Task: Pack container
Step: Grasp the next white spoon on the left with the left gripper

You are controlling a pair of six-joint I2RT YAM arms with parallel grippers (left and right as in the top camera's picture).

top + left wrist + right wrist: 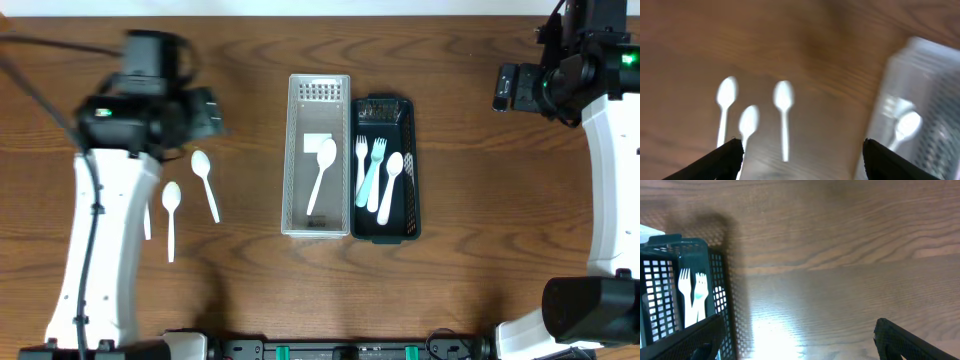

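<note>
**A:** What sits around the clear container (298, 130)?

**B:** A dark green basket (388, 103) stands along its right long side, touching or nearly so. Well to its left, three loose white spoons (784, 112) lie on the wooden table (480, 200), bowls toward the far edge. From overhead, the left arm's white link covers most of the leftmost one.

**A:** And inside the two bins?

**B:** The container holds one white spoon (322, 172), lying at a slant with its bowl up by a pale square on the floor. The basket holds a white fork (361, 160), a teal fork (374, 170), another white spoon (390, 185) and, between these last two, a white handle whose kind I cannot tell.

**A:** The grippers?

**B:** The left gripper (802, 160) hangs left of the container, near the loose spoons. Its fingers are spread wide and carry nothing, though its wrist view is blurred. The right gripper (797, 340) is well to the container's right, beyond the basket, over bare wood, also splayed wide and empty-handed.

**A:** Materials?

**B:** The container is translucent plastic, long and rectangular, with a slotted grille at its far end. The basket is dark plastic with square-lattice walls. The cutlery is smooth plastic, the spoons having oval bowls and thin straight handles. The table is brown with a flowing grain and a glare patch in the right wrist view.
</note>
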